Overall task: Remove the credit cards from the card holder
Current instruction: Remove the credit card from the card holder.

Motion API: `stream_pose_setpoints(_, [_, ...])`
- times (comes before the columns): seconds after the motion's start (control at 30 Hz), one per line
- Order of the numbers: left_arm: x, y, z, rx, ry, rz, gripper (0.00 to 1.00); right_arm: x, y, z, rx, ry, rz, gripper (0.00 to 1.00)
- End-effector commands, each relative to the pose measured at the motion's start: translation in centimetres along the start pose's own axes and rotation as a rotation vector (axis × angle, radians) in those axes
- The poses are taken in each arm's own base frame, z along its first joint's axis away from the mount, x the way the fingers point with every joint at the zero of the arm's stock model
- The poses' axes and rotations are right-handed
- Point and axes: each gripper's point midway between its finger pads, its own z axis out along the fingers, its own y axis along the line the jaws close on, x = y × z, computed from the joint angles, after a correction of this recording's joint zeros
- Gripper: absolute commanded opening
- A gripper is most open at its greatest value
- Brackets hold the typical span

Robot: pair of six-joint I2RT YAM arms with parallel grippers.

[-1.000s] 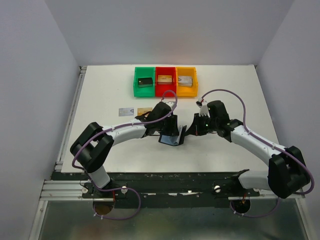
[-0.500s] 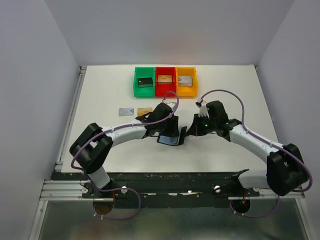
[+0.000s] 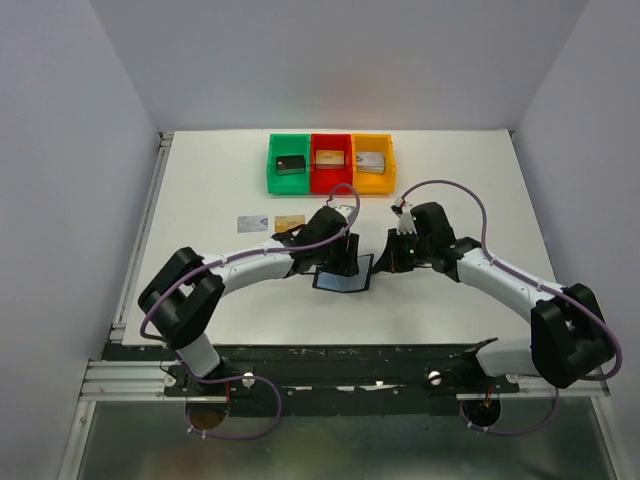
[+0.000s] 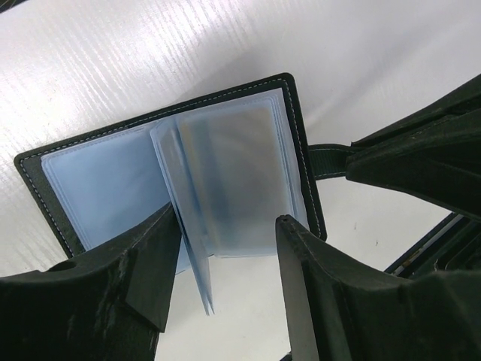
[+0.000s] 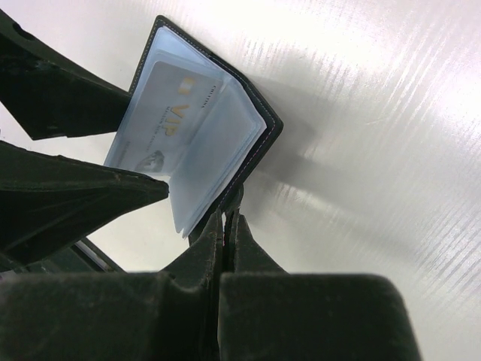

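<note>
Black card holder (image 4: 98, 188) spread open – pale credit card (image 5: 176, 109) lettered "VIP" inside; left gripper (image 4: 225, 226) jaws wide astride clear sleeves (image 4: 233, 173), right gripper (image 5: 225, 226) pinched on its strap (image 4: 327, 162).

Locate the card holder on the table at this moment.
In the top view the card holder lies open at the table's near middle, between the two arms' jaws, with the red bin beyond it.
</note>
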Motion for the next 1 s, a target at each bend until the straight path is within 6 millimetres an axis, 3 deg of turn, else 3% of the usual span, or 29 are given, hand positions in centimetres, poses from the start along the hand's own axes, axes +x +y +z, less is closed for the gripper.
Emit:
stream_pose_setpoints(0.0, [-1.7,-0.6,-1.1,-0.006,-0.057,0.023,0.64,-0.3,-0.6,0.1,0.023,-0.001,-0.01,0.0])
stream_pose_setpoints(0.33, [-1.2,2.5,-1.3,-0.149,-0.057,-0.001,0.58,-0.2,-1.1,0.0,0.055,-0.002,-0.007,0.0])
stream_pose_setpoints(0.6, [-0.4,4.8,-2.0,-0.231,-0.058,-0.044,0.55,-0.2,-2.8,-0.1,0.153,0.021,0.0,0.01])
stream_pose_setpoints(0.77, [0.0,5.2,-2.0,-0.241,-0.055,-0.059,0.56,-0.5,-3.6,-0.2,0.208,0.034,0.003,0.22])
stream_pose_setpoints(0.97, [-0.4,5.2,-3.0,-0.251,-0.081,-0.065,0.57,-0.9,-4.1,-0.9,0.264,0.036,0.013,0.41])
